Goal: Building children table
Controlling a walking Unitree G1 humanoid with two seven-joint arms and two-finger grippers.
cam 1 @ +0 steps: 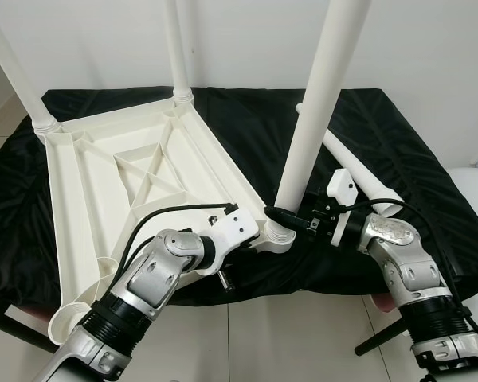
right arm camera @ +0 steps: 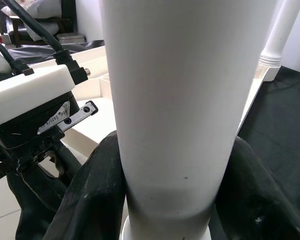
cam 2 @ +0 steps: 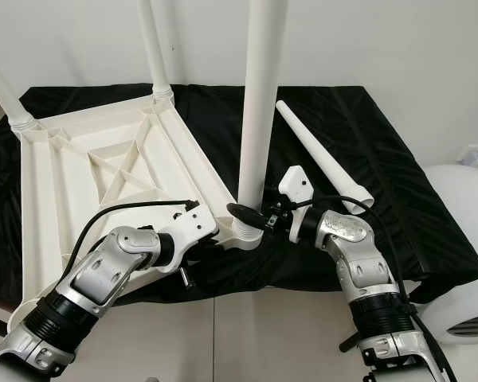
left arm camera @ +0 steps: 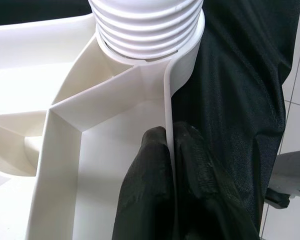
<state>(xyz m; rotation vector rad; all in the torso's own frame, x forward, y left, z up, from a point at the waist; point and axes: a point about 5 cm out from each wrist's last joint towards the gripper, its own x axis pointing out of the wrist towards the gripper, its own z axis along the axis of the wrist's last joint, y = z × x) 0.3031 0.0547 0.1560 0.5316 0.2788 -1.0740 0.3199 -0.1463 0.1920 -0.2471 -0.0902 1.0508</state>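
Right gripper (cam 2: 255, 216): fingers (right arm camera: 95, 200) clamped round the base of an upright leg (cam 2: 259, 111), just above its corner socket (cam 2: 243, 236).

Left gripper (left arm camera: 170, 165): fingers pressed together on the thin rim of the upturned tabletop (cam 1: 135, 175), just beside that socket, steadying it.

Beyond the grippers: two more legs (cam 1: 175, 48) already standing in the far corners; one loose leg (cam 2: 323, 155) lying on the black cloth (cam 2: 382, 183) past the right gripper.

Step in hand, by judgement: seating the third leg. Next calls for turning or pressing it fully home, then fetching the loose leg for the open near corner.
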